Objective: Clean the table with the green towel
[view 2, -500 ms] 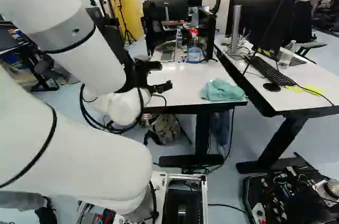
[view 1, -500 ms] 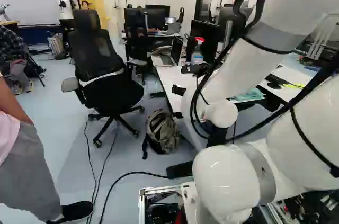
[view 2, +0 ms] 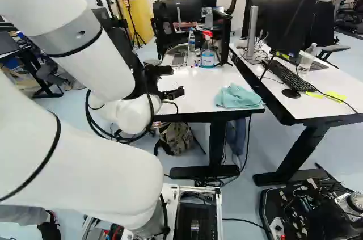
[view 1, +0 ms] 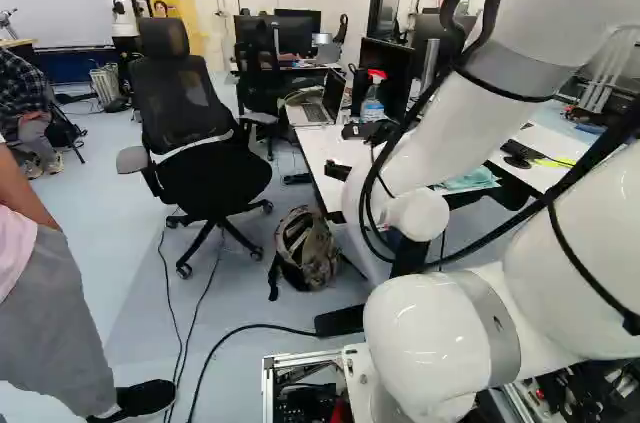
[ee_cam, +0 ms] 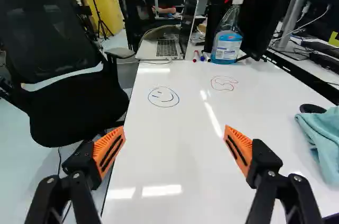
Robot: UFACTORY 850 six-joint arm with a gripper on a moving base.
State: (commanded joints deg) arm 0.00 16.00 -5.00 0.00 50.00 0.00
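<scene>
Right of centre in the right base view, the green towel (view 2: pixel 238 97) lies bunched near the edge of the white worktop (view 2: pixel 195 91). Left of it, the gripper (view 2: pixel 176 80) has its fingers spread wide. A spray bottle (view 2: pixel 207 58) stands upper centre.

Free room above the table (ee_cam: pixel 175 155), with spray bottle (ee_cam: pixel 228 44) and laptop (ee_cam: pixel 168 47) as far-end obstacles

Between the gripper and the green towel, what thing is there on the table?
Nothing lies there: in the wrist view, from the gripper to the towel there is only bare white tabletop. The right base view agrees.
</scene>
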